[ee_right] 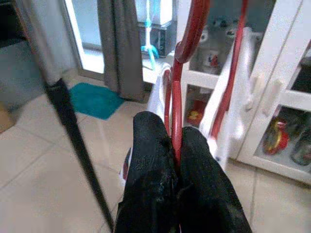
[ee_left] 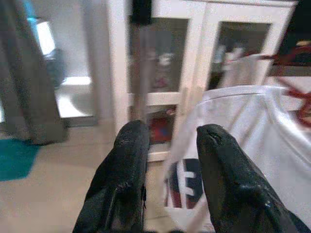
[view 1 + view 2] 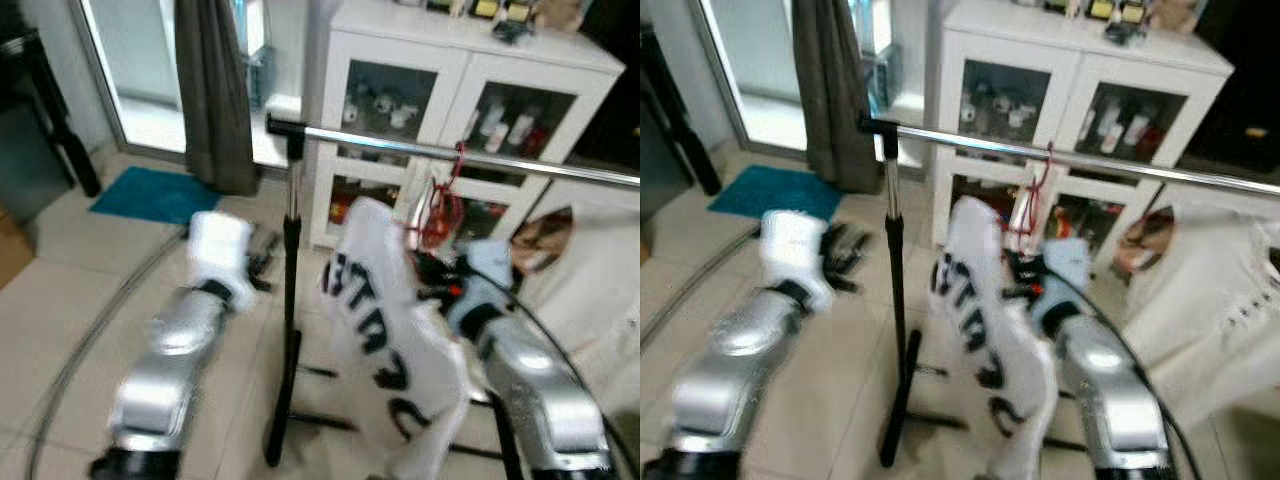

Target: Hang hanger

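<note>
Beige tiled floor, white cabinet, right fingers pinching red hanger, left fingers parted.

A red hanger carries a white shirt printed with dark block letters. The rail is shiny silver on a black stand. Upper right stands a white cabinet; a teal mat lies left on beige floor tiles, beside a grey curtain.

Red hanger with white lettered shirt, hook at chrome rail.
</note>
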You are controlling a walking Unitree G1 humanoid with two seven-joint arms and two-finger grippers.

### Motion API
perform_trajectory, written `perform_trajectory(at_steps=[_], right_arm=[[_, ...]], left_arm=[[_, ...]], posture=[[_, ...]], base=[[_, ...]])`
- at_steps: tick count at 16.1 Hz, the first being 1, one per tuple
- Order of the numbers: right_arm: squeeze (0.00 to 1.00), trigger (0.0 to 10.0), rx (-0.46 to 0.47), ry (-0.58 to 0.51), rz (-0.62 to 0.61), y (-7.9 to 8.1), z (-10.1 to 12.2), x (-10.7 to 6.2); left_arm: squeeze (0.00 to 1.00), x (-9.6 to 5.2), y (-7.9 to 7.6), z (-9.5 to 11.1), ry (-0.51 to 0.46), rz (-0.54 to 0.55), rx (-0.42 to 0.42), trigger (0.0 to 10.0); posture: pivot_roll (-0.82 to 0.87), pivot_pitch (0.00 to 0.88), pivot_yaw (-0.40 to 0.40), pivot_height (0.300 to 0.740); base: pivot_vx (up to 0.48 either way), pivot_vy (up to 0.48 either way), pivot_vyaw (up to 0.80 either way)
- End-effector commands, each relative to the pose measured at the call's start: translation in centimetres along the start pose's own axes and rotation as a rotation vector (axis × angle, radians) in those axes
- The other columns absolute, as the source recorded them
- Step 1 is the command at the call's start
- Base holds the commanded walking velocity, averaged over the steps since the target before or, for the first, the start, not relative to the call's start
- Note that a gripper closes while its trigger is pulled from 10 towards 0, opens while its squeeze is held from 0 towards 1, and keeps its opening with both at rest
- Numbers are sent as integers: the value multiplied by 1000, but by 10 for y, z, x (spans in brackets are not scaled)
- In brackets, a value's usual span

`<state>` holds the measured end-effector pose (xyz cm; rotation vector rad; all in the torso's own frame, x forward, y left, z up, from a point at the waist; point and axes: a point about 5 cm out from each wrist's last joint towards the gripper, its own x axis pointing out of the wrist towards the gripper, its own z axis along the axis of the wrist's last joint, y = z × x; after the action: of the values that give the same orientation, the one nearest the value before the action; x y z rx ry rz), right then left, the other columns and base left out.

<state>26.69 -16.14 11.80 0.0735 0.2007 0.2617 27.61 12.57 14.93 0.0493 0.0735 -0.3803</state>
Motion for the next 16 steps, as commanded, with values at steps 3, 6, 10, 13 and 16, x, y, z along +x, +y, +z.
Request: perform_trajectory(at_steps=[3,6,10,13,16], right_arm=[[0,10000,-12,-56,14,4,12,3],[0,10000,-12,-57,12,4,12,2],[0,10000,-18,-50,13,2,11,1],[0,10000,-22,-62,22,4,14,4],[0,10000,-42,-86,40,7,20,8]], left_arm=[[0,-3,8,2,-5,21,15,10000],[0,-3,7,2,-5,19,18,10000],[0,-5,4,-2,2,21,14,10000],[0,-4,4,-2,6,1,42,10000],[0,-5,-2,-5,21,-56,82,10000]], posture=[[-47,0,-68,710],[-48,0,-69,710],[-51,0,-74,710],[-46,0,-72,710],[-46,0,-70,710]], base=[[330,0,0],[326,0,0],[72,0,0],[0,0,0],[0,0,0]])
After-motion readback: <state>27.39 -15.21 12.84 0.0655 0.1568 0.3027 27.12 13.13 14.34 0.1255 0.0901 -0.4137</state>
